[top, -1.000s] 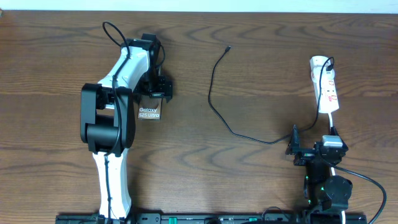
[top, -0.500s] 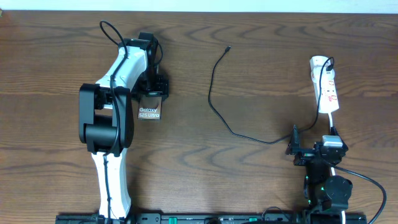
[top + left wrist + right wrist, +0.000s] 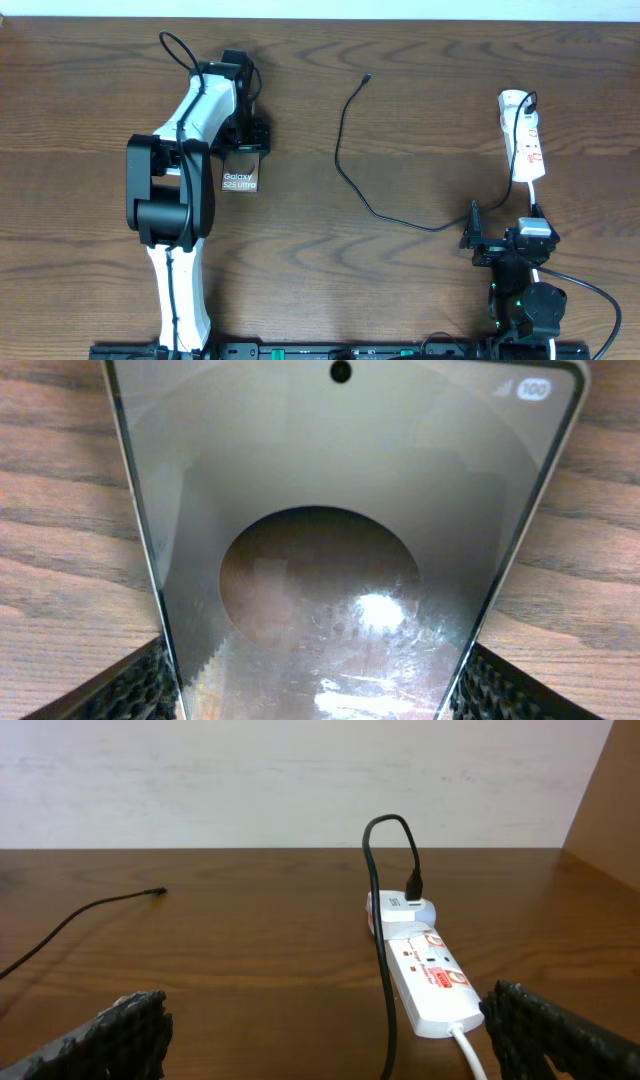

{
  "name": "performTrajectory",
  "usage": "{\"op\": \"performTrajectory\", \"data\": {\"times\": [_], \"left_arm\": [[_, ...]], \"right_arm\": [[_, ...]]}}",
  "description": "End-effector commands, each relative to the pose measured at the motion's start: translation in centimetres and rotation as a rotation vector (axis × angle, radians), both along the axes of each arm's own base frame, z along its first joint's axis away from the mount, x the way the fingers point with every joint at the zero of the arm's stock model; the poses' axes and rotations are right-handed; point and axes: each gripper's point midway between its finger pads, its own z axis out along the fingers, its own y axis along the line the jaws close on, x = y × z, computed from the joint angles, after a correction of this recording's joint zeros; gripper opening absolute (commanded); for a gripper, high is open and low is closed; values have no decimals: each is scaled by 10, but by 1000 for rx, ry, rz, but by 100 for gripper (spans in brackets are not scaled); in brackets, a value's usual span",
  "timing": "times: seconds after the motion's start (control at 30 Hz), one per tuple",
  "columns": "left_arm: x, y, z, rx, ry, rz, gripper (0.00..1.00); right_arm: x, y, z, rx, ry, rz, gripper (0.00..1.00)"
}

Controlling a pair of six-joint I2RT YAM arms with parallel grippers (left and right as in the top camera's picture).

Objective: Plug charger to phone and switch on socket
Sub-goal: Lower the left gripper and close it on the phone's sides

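Widest of all, brown wooden surface (image 3: 300,280). On its left half, left arm (image 3: 185,130) stretched away from the base. Near the right front edge, right arm (image 3: 520,290), folded low. Across the middle, charger (image 3: 336,152) curving from beside that arm toward the far edge. At far right, socket (image 3: 525,140), lengthwise, black plug (image 3: 415,885) at its far end. Left of centre, phone (image 3: 240,181), flat, partly under the left pincer (image 3: 312,685): pads (image 3: 115,690) flanking both long edges, just beside them; impossible to tell whether pinching or merely close. Right pincer (image 3: 320,1040) spread wide, holding nothing. Smallest, connector tip (image 3: 368,77), loose on the wood, well apart from the phone.
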Motion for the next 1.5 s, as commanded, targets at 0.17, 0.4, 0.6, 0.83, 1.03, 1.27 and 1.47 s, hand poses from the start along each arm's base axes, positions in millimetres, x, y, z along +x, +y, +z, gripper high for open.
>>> {"op": "performTrajectory", "data": {"times": [0.17, 0.4, 0.6, 0.83, 1.03, 1.27, 1.47], "left_arm": [[-8, 9, -16, 34, 42, 35, 75], [-5, 8, 16, 29, -12, 99, 75], [-7, -14, 47, -106, -42, 111, 75], [-14, -18, 63, -133, -36, 201, 75], [-18, -17, 62, -127, -19, 204, 75], [-29, -16, 41, -84, 3, 188, 75], [-21, -3, 25, -7, -58, 182, 97]], "right_arm": [[0, -1, -1, -15, 1, -4, 99], [0, -1, -1, -15, 2, -4, 99], [0, -1, -1, -15, 1, -3, 99], [0, -1, -1, -15, 2, -4, 99], [0, -1, -1, -15, 1, -3, 99], [0, -1, -1, -15, 2, -3, 99], [0, -1, -1, -15, 2, -3, 99]]}}
